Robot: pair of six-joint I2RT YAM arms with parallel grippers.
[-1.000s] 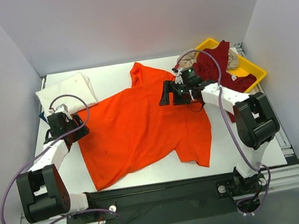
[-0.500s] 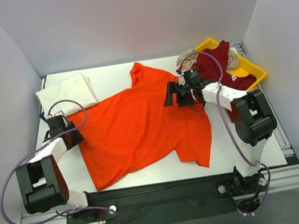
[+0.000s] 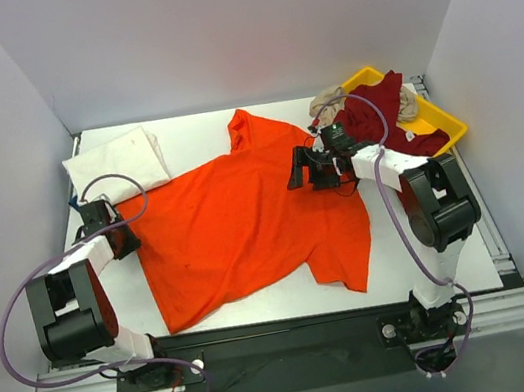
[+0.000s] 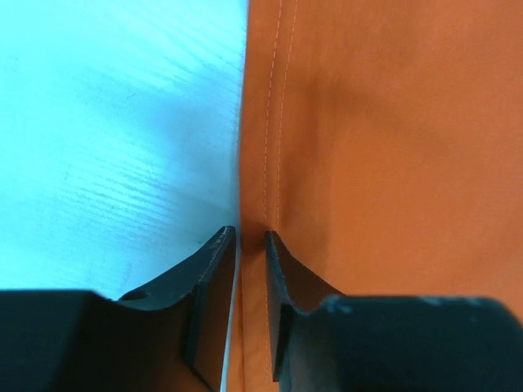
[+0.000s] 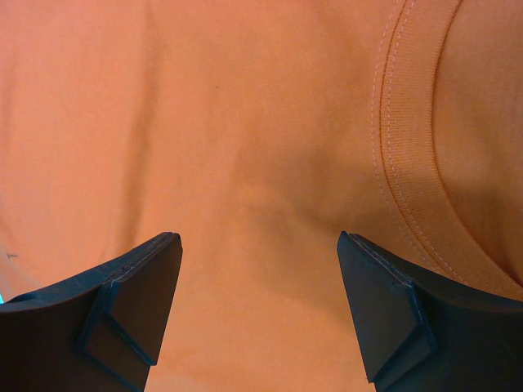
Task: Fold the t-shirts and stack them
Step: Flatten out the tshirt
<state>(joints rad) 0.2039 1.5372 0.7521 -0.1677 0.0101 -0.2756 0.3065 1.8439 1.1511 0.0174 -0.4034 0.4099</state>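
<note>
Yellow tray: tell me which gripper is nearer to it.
Right. The right gripper hangs open over the orange t-shirt near its collar, just left of the yellow tray; the left gripper is closing on that shirt's hem across the table.

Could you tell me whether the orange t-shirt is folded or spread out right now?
Spread out. The orange t-shirt lies open and flat on the table, both sleeves out, collar showing, no part folded over.

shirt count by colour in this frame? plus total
orange t-shirt: 1
white t-shirt: 1
dark red t-shirt: 1
beige t-shirt: 1
Total: 4
</note>
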